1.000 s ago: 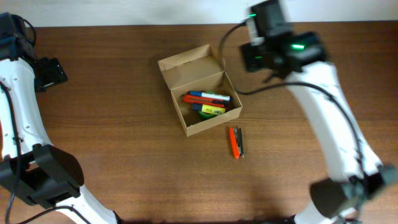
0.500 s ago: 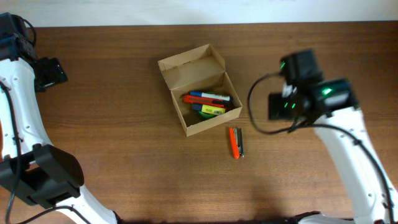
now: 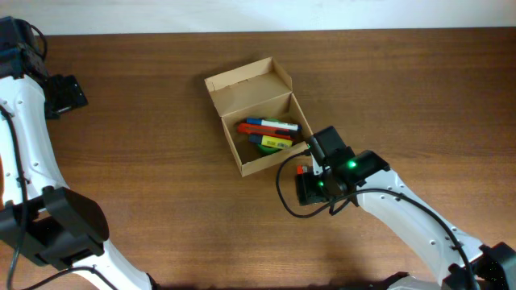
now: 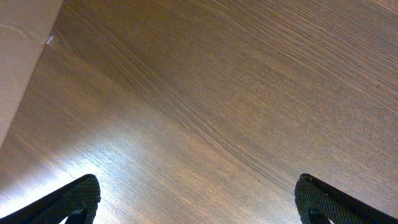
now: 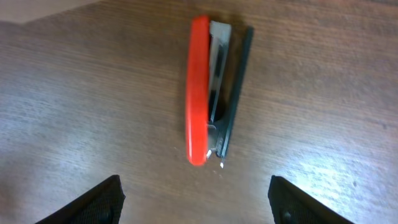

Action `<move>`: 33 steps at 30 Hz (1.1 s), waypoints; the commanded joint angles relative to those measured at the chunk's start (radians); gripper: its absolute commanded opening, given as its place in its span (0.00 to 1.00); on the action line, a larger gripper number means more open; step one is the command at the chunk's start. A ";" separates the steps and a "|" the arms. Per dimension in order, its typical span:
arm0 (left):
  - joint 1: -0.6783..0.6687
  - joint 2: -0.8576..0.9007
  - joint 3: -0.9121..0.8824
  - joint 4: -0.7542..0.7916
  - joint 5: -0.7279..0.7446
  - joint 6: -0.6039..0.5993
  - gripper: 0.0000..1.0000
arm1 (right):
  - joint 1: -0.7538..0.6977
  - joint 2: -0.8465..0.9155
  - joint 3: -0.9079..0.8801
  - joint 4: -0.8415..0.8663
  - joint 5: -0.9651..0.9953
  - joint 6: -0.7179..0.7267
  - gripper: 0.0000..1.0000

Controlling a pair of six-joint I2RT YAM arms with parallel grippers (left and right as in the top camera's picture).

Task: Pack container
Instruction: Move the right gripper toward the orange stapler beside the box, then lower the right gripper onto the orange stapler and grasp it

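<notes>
Overhead view: right arm (image 3: 403, 213) covering most of orange stapler (image 5: 198, 87), only red sliver peeking out just in front of container (image 3: 260, 163), near its near right corner. Same arm running off frame at near right corner. Green item (image 3: 260, 146) in container lying half hidden under markers (image 3: 270, 126), kind unclear. Wrist views: bottom edge cropping fingertips of right gripper (image 5: 198, 200) and left gripper (image 4: 199, 205). Tan strip (image 4: 18, 62) being cut off by left edge, identity unclear.

left arm (image 3: 24, 137) + right arm (image 3: 419, 227): white shells, black joints | green light (image 3: 351, 166) | looped black cable (image 3: 279, 187) | fingertips (image 4: 78, 196): black, ribbed
</notes>
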 commanded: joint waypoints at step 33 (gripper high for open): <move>-0.001 -0.024 -0.003 -0.001 -0.004 0.013 1.00 | 0.004 0.172 -0.086 0.183 0.106 0.016 0.71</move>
